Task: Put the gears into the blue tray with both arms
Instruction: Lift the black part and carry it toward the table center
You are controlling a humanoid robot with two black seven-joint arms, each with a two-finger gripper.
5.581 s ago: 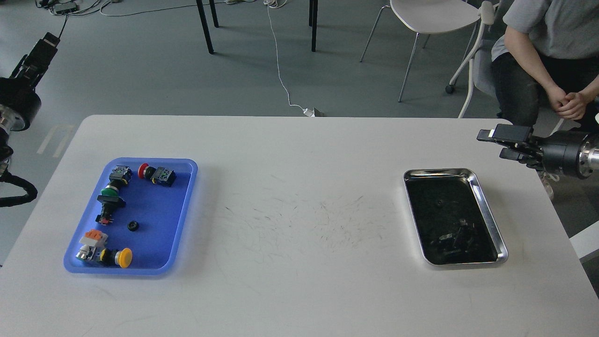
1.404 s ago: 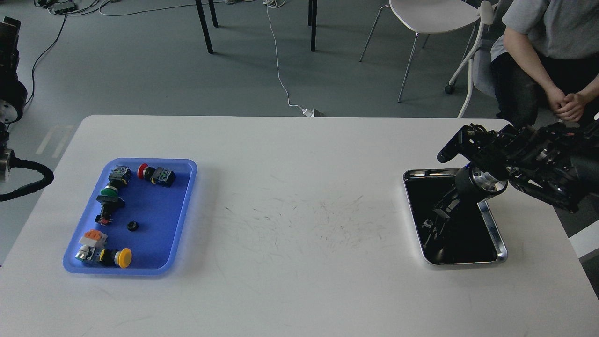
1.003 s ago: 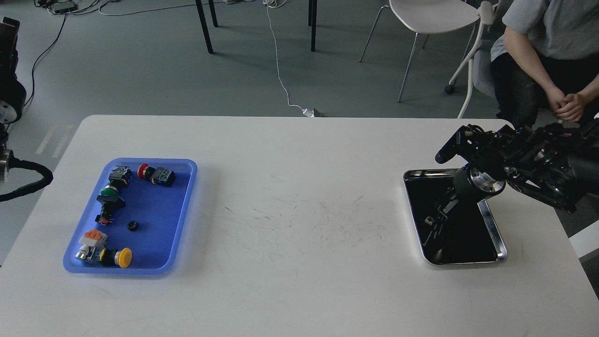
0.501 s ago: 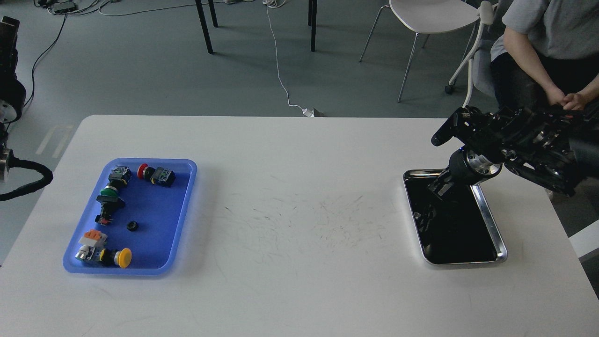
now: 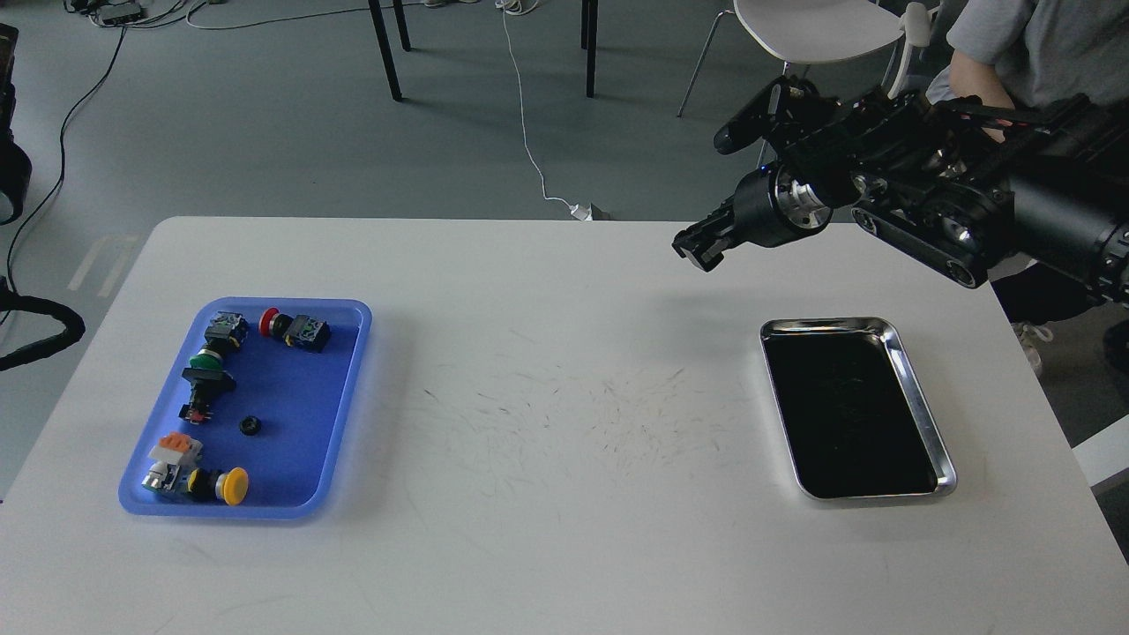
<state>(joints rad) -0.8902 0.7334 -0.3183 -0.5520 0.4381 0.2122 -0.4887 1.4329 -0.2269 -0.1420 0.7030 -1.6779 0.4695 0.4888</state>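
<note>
The blue tray (image 5: 346, 370) lies on the left of the white table. One small black gear (image 5: 250, 426) rests on its floor among push-button switches. My right arm reaches in from the upper right. Its gripper (image 5: 697, 248) hangs high above the table's far edge, up and left of the steel tray (image 5: 922, 401). The fingers form one dark clump, so I cannot make out a gap or anything held. The steel tray's dark floor shows no gear. Of my left arm only a dark sliver and a cable (image 5: 35, 339) show at the left edge, and its gripper is out of view.
Switches with red (image 5: 271, 319), green (image 5: 207, 360) and yellow (image 5: 234, 486) caps lie along the blue tray's left, far and near sides. A seated person (image 5: 1032, 35) and a white chair (image 5: 811, 26) are behind the table at the right. The table's centre bears faint scratch marks.
My right gripper has lifted out of the steel tray and swung up and left, past the tray's far rim. The left arm has slid further out at the left edge.
</note>
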